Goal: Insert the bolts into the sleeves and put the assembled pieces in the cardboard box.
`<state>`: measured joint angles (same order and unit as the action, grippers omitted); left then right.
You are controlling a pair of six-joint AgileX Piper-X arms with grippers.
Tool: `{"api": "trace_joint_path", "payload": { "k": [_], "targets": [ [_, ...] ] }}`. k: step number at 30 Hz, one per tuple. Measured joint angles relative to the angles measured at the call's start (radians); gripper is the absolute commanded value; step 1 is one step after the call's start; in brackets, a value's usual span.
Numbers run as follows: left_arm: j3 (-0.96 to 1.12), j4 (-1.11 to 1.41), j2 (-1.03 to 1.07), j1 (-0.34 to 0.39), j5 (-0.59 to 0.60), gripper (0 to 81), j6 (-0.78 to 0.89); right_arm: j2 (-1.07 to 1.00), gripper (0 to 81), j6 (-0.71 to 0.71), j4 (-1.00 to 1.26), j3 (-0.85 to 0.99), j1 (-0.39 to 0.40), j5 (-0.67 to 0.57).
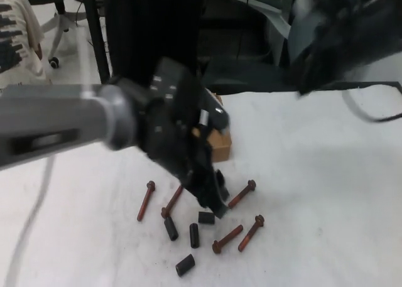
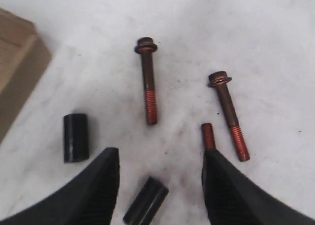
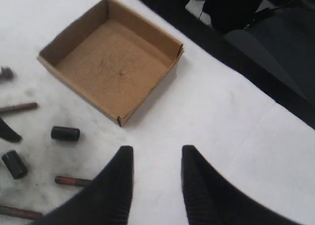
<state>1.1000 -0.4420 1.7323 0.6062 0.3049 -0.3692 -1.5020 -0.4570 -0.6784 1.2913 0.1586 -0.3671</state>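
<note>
White-covered tabletop (image 1: 326,193) with the loose parts scattered at the middle of its near edge. The cardboard box (image 3: 110,62) stands just behind them, toward the far edge; no assembled piece lies in it.

The left gripper (image 2: 160,161) hangs low over the scatter, fingers spread wide and holding nothing. The right gripper (image 3: 156,156) sits over bare cloth beside the box, with a moderate gap between its fingers and nothing between them.

Three bolts (image 2: 147,82) lie flat just beyond the left fingertips, none yet in a sleeve. The one nearest a finger shows its threaded end only.

One black sleeve (image 2: 145,208) lies on its side under the gap between the left fingers. Its long axis runs oblique to the line joining the two fingertips. A second sleeve (image 2: 75,137) lies just outside one finger, on the box side.

The left arm is judged much the nearer to the parts. A pick of the sleeve would call for a wrist turn so the fingers close across its short axis.
</note>
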Motion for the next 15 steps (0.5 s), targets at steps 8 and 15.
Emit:
{"api": "trace_joint_path", "payload": {
  "k": [8, 15],
  "targets": [
    [0.283, -0.190, 0.218, 0.071, 0.001, 44.7, -0.156, 0.073, 31.2, 0.055, -0.097, 0.000, -0.080, -0.090],
    [0.441, -0.269, 0.285, 0.096, -0.030, 44.7, -0.200, 0.076, 31.2, 0.062, -0.146, -0.012, -0.087, -0.147]
  ]
}}
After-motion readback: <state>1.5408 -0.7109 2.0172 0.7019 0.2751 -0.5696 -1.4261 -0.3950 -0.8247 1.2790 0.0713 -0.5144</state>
